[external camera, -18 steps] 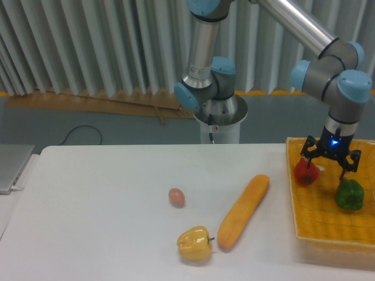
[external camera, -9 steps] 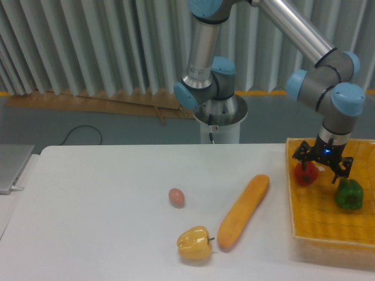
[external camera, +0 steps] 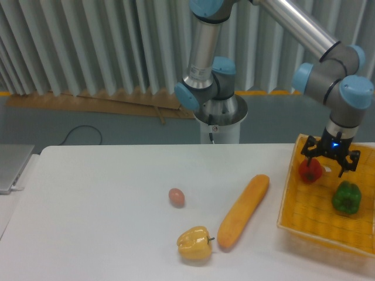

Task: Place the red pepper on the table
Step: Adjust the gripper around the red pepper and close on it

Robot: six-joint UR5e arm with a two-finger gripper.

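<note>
basket [external camera: 293, 219]: you've turned it, near-left edge now shifted off its earlier line | end effector [external camera: 331, 162]: moved slightly right | red pepper [external camera: 310, 170]: shifted slightly | green pepper [external camera: 346, 197]: slid slightly

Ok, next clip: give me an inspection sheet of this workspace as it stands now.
Surface: white table, matte, rounded corners.
Job's things: red pepper in the yellow basket, not yet on the table.
Clutter: green pepper in the basket, which sits turned at an angle; yellow pepper, long orange vegetable and small pinkish egg-like object on the table.
Grippers: gripper low over the basket beside the red pepper; grip cannot be confirmed.
Cables: black cable on the floor behind.
Surroundings: corrugated wall, wooden board, grey object at left.
</note>
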